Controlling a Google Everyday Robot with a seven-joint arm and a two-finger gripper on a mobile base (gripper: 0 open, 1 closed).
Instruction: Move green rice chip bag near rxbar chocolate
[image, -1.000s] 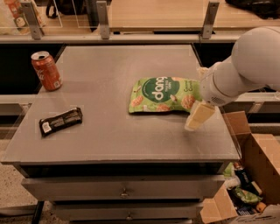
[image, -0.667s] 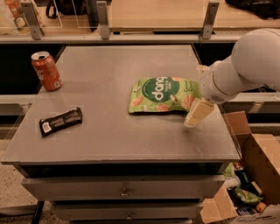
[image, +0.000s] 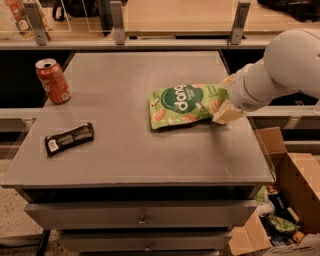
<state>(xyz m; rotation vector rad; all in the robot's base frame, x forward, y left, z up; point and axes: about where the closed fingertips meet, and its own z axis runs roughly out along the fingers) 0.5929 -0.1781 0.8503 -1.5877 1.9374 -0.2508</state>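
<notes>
At the far left of the grey metal table (image: 125, 160) stands a red soda can (image: 52, 81), upright, near the back left corner. In front of it, well apart from the can, lies the rxbar chocolate (image: 69, 138) — a slim black rectangular wrapper with a white label at its left end, flat and slightly angled.

The green rice chip bag (image: 185, 104), a flat light-green pouch with a dark green circle and white "dang" lettering, lies right of the table's centre, well apart from the bar. By this layout the move has barely begun: the bag has the whole stretch of bare tabletop to cross leftward, and only the approach to its right edge looks done.

The gripper (image: 226, 97) sits at that right edge, touching or overlapping the pouch — whether it is clamped on the bag or apart, I cannot tell. Behind it the thick white arm (image: 280, 70) reaches in from the right, angled down and leftward over the table's edge. Below right, off the table, an open cardboard box (image: 292, 165) holds mixed items.
</notes>
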